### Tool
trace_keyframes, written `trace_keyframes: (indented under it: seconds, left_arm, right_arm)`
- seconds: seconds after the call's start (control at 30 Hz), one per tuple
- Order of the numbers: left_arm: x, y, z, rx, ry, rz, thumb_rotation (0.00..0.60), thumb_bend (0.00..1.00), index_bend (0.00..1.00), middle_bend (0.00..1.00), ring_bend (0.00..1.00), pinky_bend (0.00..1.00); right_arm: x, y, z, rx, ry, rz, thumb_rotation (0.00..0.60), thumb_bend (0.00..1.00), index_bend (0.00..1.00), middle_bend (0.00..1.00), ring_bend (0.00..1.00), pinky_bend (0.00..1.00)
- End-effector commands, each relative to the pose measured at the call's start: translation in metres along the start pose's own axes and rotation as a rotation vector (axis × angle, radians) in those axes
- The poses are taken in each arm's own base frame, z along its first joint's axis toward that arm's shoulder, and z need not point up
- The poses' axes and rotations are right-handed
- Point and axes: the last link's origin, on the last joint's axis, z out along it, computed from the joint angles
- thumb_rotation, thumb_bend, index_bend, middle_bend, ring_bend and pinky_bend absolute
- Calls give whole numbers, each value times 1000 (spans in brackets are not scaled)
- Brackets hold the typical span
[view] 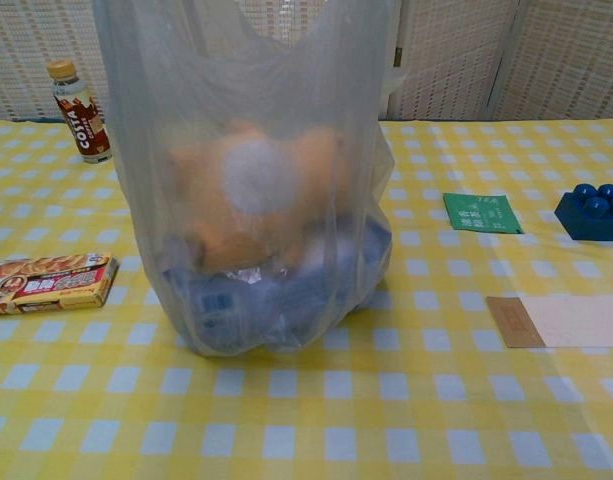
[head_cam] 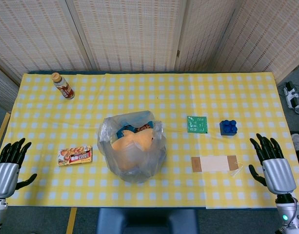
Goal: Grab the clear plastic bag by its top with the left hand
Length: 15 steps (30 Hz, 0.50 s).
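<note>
I find the clear plastic bag (head_cam: 132, 146) standing upright near the middle of the table (head_cam: 154, 92), toward its near edge, its top open and loosely gathered; through the film I make out an orange soft item and something blue beneath it. My left hand (head_cam: 9, 163) sits at the table's left near corner, well apart from the bag, fingers spread and holding nothing. My right hand (head_cam: 271, 163) is at the right near corner, likewise spread with nothing in it. Neither hand appears in the chest view. Between the left hand and the bag lies a snack packet (head_cam: 74, 155). A small bottle (head_cam: 63, 86) stands at the far left in the head view. Right of the bag I note a green packet (head_cam: 197, 124), a blue block (head_cam: 228, 127), and a flat tan-ended envelope (head_cam: 214, 163).
</note>
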Motion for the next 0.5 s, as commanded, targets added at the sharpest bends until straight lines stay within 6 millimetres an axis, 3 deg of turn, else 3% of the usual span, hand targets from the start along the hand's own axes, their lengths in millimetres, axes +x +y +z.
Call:
trace_keyframes:
  seconds: [0.03,0.37,0.5]
  left_arm:
    - [-2,1,0,-7,-24,-19,600,213,0,0,0,1]
    - [-2,12,3,-80,-93,-170,600,213,0,3,2,55]
    - [3,29,9,-194,4,-275,600,213,69,109,96,199]
  right_arm:
    - [0,1,0,-2,2,0,600,411,0,0,0,0]
    - [2,2,-4,10,-4,8,600,411,0,0,0,0]
    - [2,1,-6,18,-3,4,600,412,0,0,0,0]
